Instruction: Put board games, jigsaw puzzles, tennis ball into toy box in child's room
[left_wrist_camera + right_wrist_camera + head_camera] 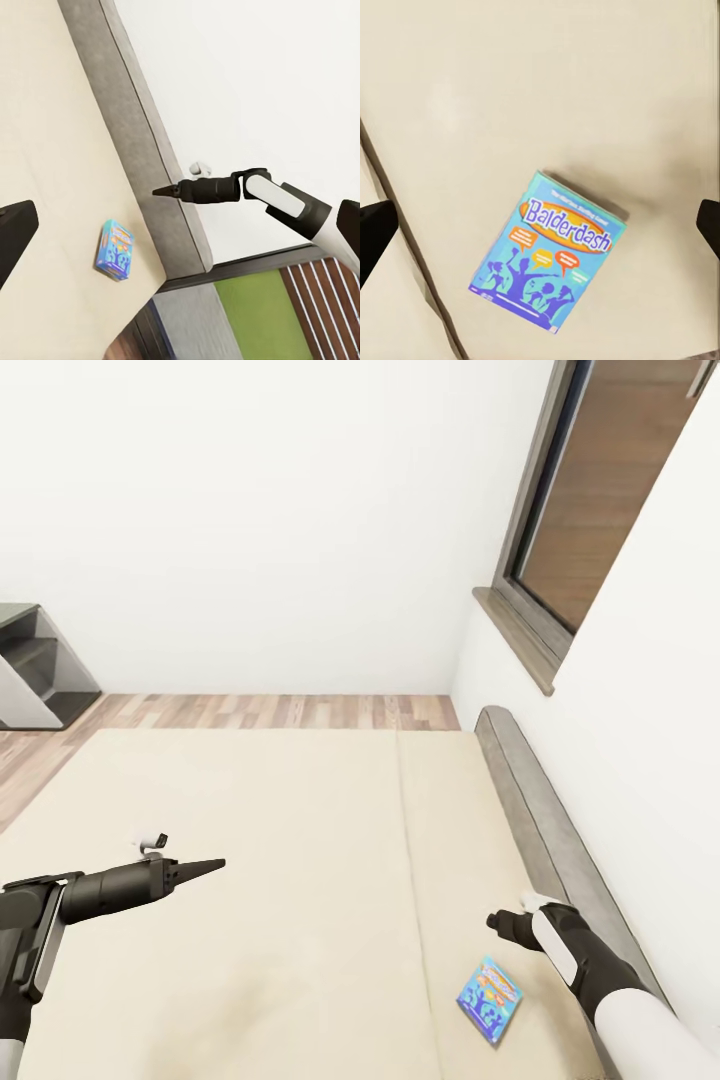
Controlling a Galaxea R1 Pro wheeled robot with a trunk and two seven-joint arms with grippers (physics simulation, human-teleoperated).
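Note:
A blue "Balderdash" board game [490, 1001] lies flat on the beige bed [300, 840], near the grey headboard side. The right wrist view looks straight down on the board game [551, 251], with that gripper's fingers [371, 229] spread wide at both edges of the picture and nothing between them. My right gripper [497, 920] hovers open just above and beyond the box. My left gripper [205, 867] hangs open over the middle of the bed, far from the game, holding nothing. The left wrist view shows the game [114, 249] and the right gripper [161, 192] from across the bed.
A grey headboard [540, 810] runs along the right wall under a window [590, 510]. Wood floor [280, 710] lies beyond the bed's far edge. A grey shelf unit [35, 670] stands at the far left.

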